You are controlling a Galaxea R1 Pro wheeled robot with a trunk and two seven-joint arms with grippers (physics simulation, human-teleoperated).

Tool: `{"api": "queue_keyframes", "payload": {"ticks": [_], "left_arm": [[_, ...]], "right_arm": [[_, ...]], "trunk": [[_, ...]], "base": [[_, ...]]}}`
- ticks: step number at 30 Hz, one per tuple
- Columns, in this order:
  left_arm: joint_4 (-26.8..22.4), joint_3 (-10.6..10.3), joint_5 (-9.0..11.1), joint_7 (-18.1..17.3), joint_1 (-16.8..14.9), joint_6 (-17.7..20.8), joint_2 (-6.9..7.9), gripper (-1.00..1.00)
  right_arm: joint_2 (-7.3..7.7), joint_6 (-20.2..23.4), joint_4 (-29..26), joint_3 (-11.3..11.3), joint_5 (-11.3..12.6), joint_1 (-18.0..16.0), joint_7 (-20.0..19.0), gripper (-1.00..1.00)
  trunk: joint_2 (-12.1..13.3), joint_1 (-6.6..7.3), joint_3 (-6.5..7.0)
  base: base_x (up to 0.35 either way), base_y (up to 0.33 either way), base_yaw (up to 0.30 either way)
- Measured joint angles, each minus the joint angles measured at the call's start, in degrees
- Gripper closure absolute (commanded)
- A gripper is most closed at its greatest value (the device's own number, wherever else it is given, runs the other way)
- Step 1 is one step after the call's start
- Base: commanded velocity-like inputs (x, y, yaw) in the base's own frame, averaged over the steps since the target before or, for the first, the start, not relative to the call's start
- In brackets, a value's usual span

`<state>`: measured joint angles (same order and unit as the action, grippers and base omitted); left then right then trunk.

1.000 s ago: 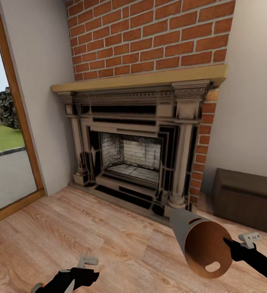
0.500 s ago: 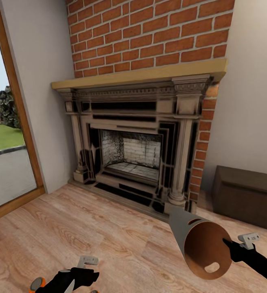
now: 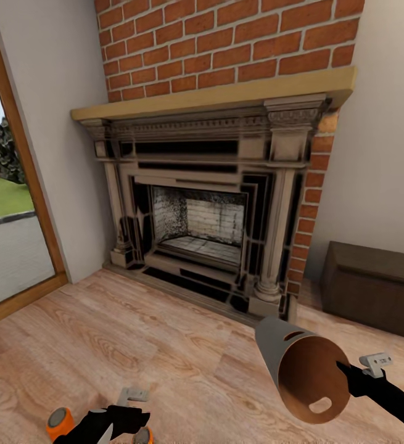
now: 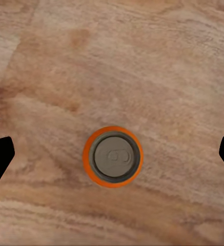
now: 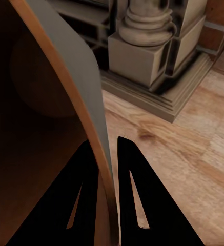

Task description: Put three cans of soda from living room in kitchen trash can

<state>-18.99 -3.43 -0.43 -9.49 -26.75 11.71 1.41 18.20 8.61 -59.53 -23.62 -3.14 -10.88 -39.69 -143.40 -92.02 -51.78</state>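
An orange can of soda [image 4: 113,156] stands upright on the plank floor, seen end-on between the wide-apart fingers of my open left gripper [image 4: 113,152], which hovers above it. In the head view the left gripper [image 3: 120,424] is at the bottom edge. One orange can [image 3: 60,423] stands just left of it, and a second orange-rimmed can [image 3: 143,436] peeks out beside it. My right gripper [image 5: 107,169] is shut on the rim of the trash can [image 3: 305,375]. The bin is light grey outside and brown inside, and it is held tilted off the floor with its mouth toward me.
This is the living room. An ornate fireplace [image 3: 208,209] under a wooden mantel and red brick wall [image 3: 226,43] stands ahead. A wood-framed glass door [image 3: 10,203] is on the left and a dark low chest [image 3: 374,296] on the right. Brown plank floor [image 3: 152,345] lies between.
The camera has shifted, so the fireplace sits higher in the picture. Orange cans have come into view at the bottom by the left gripper. The right gripper still holds the bin.
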Motion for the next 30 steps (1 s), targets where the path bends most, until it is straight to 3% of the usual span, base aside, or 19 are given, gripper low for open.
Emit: {"api": "queue_keyframes", "payload": {"ticks": [13, 22, 30], "left_arm": [[0.00, 0.00, 0.03, 0.00, -0.01, -0.01, 0.00, -1.00], [-0.02, -0.02, 0.24, -0.10, 0.01, -0.01, 0.00, -1.00], [0.00, -0.08, 0.12, -0.56, 0.01, -1.94, 0.01, -1.00]], "right_arm": [[0.00, -0.21, 0.11, 0.11, 0.00, 0.02, 0.01, 1.00], [-0.08, -0.28, 0.11, 0.13, 0.06, 0.02, -0.01, 1.00], [-0.14, -0.30, 0.11, 0.24, 0.05, 0.02, 0.00, 1.00]], "trunk": [[-0.17, -0.34, -2.88], [-0.18, -0.33, -2.89], [-0.18, -0.33, -2.89]], "base": [[0.000, 0.000, 0.000], [0.010, 0.000, 0.000], [0.248, 0.000, 0.000]]}}
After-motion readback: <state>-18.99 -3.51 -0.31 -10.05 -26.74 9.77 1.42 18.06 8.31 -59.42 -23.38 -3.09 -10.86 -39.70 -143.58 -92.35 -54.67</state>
